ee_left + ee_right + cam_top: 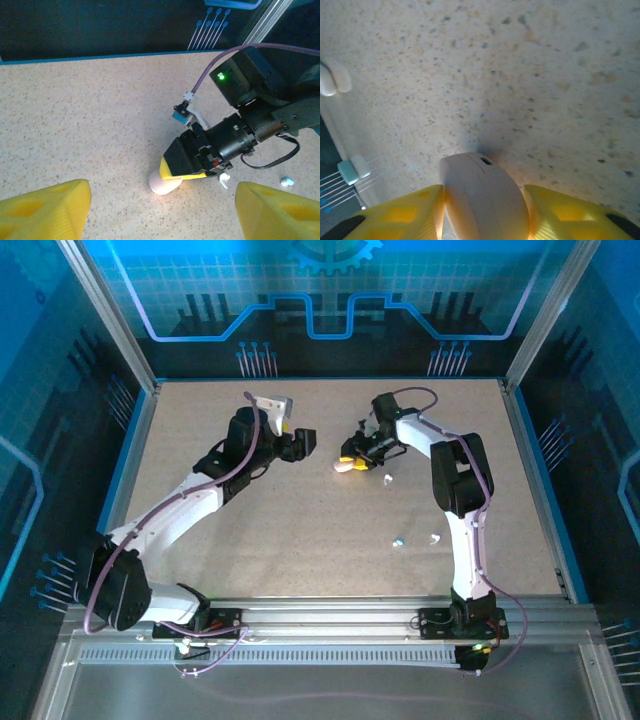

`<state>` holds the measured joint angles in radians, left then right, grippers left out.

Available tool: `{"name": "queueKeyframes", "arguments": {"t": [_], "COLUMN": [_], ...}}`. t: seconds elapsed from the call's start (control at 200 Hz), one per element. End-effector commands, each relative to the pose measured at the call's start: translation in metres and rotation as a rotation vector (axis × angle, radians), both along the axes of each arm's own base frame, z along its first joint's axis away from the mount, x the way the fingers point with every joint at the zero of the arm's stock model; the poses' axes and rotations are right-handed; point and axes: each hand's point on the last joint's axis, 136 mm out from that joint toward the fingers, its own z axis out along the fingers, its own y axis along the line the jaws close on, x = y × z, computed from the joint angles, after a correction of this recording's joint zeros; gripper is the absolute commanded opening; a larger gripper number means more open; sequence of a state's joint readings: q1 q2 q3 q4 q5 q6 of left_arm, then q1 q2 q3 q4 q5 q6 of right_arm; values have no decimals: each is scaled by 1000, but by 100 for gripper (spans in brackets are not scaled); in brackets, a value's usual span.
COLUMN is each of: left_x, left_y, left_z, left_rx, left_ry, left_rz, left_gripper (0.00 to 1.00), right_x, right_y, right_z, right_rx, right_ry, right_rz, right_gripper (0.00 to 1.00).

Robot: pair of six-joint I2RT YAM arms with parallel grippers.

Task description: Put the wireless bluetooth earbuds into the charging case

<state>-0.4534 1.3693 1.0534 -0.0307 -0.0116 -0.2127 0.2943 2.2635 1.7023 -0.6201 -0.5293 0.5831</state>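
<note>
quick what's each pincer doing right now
left pincer: open, empty
right pincer: straddling the white charging case, gripping or not cannot be told

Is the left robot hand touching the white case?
Apart. The left wrist view shows bare table between the white case and both fingers of the left gripper.

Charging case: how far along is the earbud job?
Done: nothing visible; the charging case looks closed on the table. In hand: the right gripper straddles the case, grip unclear; the left gripper hangs open, empty. Left: earbuds lie loose on the table: a white earbud, a blue earbud, a second white earbud.
</note>
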Motion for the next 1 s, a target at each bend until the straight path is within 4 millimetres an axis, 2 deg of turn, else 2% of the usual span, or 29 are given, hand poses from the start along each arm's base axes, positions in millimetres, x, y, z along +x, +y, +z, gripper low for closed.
{"name": "queueKeyframes", "arguments": {"t": [0.0,0.135,0.24,0.31,0.46,0.555,0.71,0.785,0.996], "left_x": [2,4,3,6,17,24,34,37,51], "left_y": [10,23,36,51,85,106,129,136,183], "left_z": [-9,-29,-46,-61,-97,-119,-153,-167,-193], "left_rx": [18,38,81,119,186,263,381,406,461], "left_ry": [61,98,150,189,327,406,511,569,660], "left_rz": [51,112,166,218,280,293,223,178,227], "left_gripper": [77,78,79,80,82,84,87,88,89], "right_x": [-4,0,3,1,-19,-37,-66,-79,-104], "right_y": [-10,-15,-19,-23,-33,-44,-60,-66,-74], "right_z": [1,24,53,77,130,151,171,174,164], "right_rx": [-76,-102,-101,-90,-81,-95,-101,-100,-119], "right_ry": [-10,-63,-134,-176,-301,-380,-465,-476,-431], "right_rz": [47,85,98,101,74,43,-16,-35,-31], "right_gripper": [51,58,61,62,62,62,63,64,68]}}
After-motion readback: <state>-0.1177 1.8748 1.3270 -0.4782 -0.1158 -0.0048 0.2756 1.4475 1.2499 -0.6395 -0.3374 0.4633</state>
